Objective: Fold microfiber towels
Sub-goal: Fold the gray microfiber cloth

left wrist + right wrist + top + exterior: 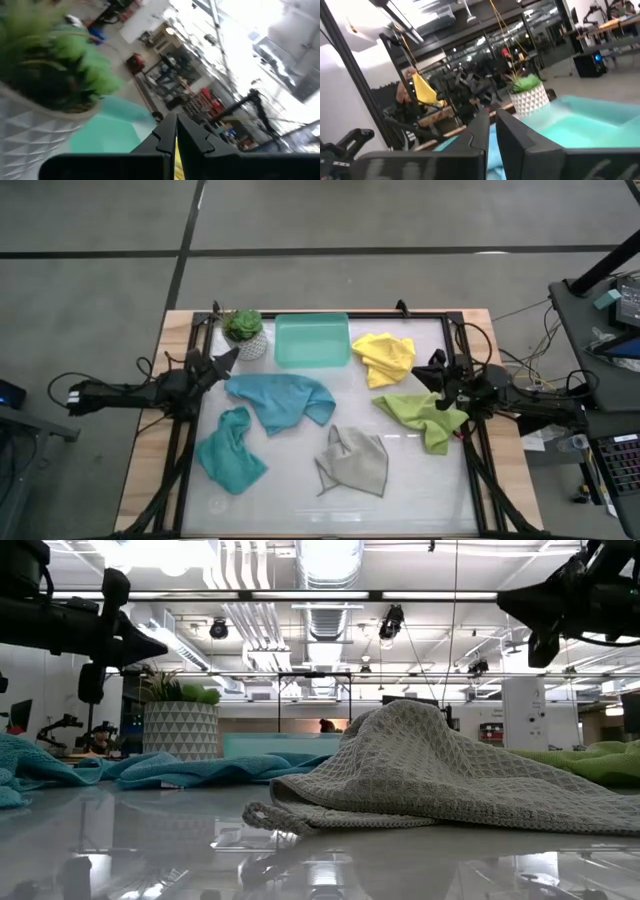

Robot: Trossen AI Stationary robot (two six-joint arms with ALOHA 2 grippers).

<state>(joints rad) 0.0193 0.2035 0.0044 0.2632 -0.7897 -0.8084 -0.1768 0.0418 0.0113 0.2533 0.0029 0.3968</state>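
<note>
Five microfiber towels lie crumpled on the white table top. A teal-blue one (278, 398) is at left centre and a second teal one (230, 450) lies nearer the front left. The light grey one (352, 462) is at front centre, the yellow one (385, 358) at the far right and the lime green one (425, 418) at the right. My left gripper (232, 358) hovers shut at the table's left edge, above the table near the plant. My right gripper (432, 370) hovers at the right edge between the yellow and green towels. Its fingers (481, 131) stand a narrow slit apart with nothing between them.
A rigid teal tray (312, 340) stands at the far middle. A potted plant in a white patterned pot (243, 332) stands to its left, close to my left gripper. A black frame (190, 430) runs around the table top. Bare table shows along the near edge.
</note>
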